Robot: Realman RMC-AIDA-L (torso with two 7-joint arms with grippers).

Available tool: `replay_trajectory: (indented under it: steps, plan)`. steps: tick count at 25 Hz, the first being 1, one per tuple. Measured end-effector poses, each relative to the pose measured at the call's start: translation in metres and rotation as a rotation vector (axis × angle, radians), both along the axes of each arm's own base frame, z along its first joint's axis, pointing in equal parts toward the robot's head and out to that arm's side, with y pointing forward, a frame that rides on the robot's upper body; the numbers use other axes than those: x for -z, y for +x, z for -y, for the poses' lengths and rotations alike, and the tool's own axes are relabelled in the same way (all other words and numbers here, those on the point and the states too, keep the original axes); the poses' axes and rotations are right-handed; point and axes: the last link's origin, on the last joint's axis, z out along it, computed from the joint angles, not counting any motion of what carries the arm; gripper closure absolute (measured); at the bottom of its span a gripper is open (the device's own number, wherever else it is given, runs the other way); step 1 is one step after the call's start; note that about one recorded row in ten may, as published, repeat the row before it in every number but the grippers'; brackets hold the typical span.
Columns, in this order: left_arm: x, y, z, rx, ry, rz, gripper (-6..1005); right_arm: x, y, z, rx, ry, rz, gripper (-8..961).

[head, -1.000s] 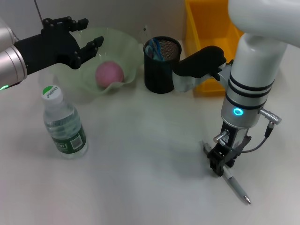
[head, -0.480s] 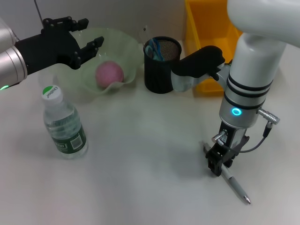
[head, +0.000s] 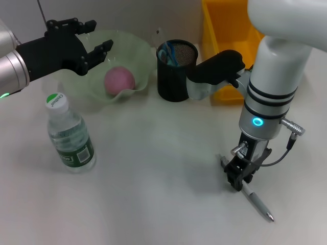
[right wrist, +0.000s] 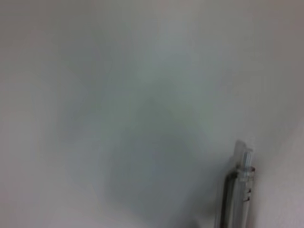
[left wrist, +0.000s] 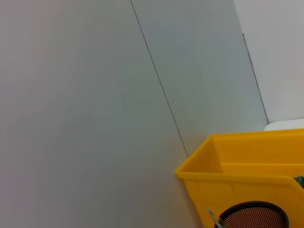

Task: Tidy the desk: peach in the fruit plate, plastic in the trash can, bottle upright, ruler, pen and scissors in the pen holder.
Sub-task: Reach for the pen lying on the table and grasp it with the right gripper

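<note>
The right tool [head: 240, 179] is down on the pen [head: 254, 198], which lies flat near the surface's front right edge. Its fingers look pressed around the pen's upper end. It should grip firmly before lifting, then carry the pen to the black holder [head: 176, 71]. The left tool [head: 94, 46], fingers spread, hovers by the fruit plate [head: 140, 56].

Pale grey wall [left wrist: 95, 95] behind white desk [head: 153, 194]

A smooth, matt white bench [head: 153, 194] carries a clear plastic bottle [head: 69, 135] with a glossy label, a translucent green plastic plate [head: 135, 53], a black metal mesh holder [head: 176, 71] and a glossy yellow plastic bin [head: 225, 30]. The pen [head: 258, 203] looks silvery and shiny. The peach [head: 119, 80] looks matt pink.
</note>
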Motion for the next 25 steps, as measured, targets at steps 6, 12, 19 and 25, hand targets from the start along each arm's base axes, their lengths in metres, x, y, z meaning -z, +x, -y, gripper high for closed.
replay_trajectory:
  steps: [6,12,19,25]
  plan:
    - [0.0001,0.0004,-0.0002,0.001,0.0,0.0,500,-0.0001,0.0003,0.0005,0.003,-0.002,0.001,709]
    - [0.0001,0.0004,-0.0002,0.001,-0.001,0.0,499,-0.0002,0.0,0.0005,0.003,-0.004,0.002,740]
    - [0.0001,0.0002,-0.0002,0.0,0.0,0.0,499,-0.0003,-0.0007,0.0003,0.002,-0.005,0.003,762]
    - [-0.0004,0.0003,0.0,0.001,0.001,0.0,500,-0.0004,-0.001,0.0003,0.001,-0.004,0.002,781]
